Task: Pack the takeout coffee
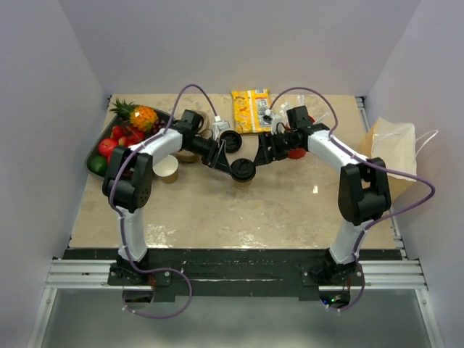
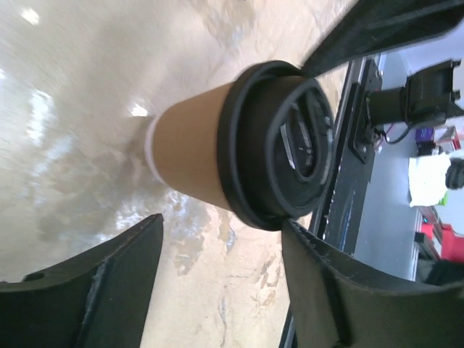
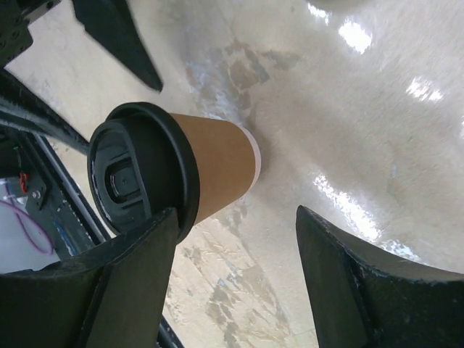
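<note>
The takeout coffee [image 1: 243,172] is standing upright on the marble table [image 1: 217,214], a little toward 12 o'clock from the table's middle. Its black lid [image 2: 279,145] is sitting on top of the brown paper body.

The left gripper [image 1: 226,165] is reaching in at the cup's 10 o'clock. Its jaws are gaping wide and holding nothing. In the left wrist view the cup is lying just beyond the gap between the fingers [image 2: 101,290] rather than inside it.

The right gripper [image 1: 261,155] is coming in at the cup's 1 o'clock, its jaws likewise spread wide and gripping nothing. In the right wrist view one of its fingers [image 3: 130,275] is overlapping the lid's rim, and I cannot tell whether the two are touching. The other finger is standing well apart from the cup.

A lidless paper cup [image 1: 167,170] is sitting at the coffee's 9 o'clock, just beside the left arm. A fruit tray [image 1: 98,148] is lying at 10 o'clock by the table's left edge. A yellow snack packet [image 1: 250,110] is lying at 12 o'clock. A brown paper bag [image 1: 395,148] is resting at 3 o'clock at the table's right edge.
</note>
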`<state>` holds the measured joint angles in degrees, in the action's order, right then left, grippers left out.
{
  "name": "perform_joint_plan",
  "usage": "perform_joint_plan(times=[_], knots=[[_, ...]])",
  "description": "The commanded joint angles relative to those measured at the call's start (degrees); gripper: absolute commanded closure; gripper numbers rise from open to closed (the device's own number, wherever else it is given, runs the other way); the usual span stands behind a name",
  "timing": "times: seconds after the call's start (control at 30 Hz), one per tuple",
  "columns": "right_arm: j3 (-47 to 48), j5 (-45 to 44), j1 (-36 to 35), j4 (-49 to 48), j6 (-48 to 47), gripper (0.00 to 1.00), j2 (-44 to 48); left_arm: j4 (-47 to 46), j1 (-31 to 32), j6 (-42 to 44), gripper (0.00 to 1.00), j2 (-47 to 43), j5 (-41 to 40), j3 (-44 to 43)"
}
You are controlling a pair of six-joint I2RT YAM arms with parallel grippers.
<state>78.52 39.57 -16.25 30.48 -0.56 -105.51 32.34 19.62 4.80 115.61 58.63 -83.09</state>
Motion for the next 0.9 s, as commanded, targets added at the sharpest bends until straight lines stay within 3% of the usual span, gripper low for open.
perform_joint_plan(times=[0.0,0.27,0.47,0.7,0.87], knots=[[2.87,-0.46,-0.54,0.19,-2.87,0.29,6.11,3.08,-2.73,4.95,0.27,-3.02,1.22,-6.02],[1.02,-2.31,-0.45,-3.23,-2.26,0.29,5.68,-2.01,-3.62,-0.48,0.29,-4.43,0.87,-4.54],[6.02,-0.46,-0.45,-1.83,-4.71,0.29,6.37,-1.75,-3.88,0.65,0.29,-6.71,-1.67,-6.99],[9.89,2.09,-1.06,-2.09,-8.84,0.32,9.62,-3.42,-3.88,3.28,0.29,-11.19,-9.14,-8.67],[13.5,-2.12,-2.11,-0.34,-14.46,0.39,10.33,-2.46,-4.06,6.36,0.32,-10.59,-20.47,-13.13]])
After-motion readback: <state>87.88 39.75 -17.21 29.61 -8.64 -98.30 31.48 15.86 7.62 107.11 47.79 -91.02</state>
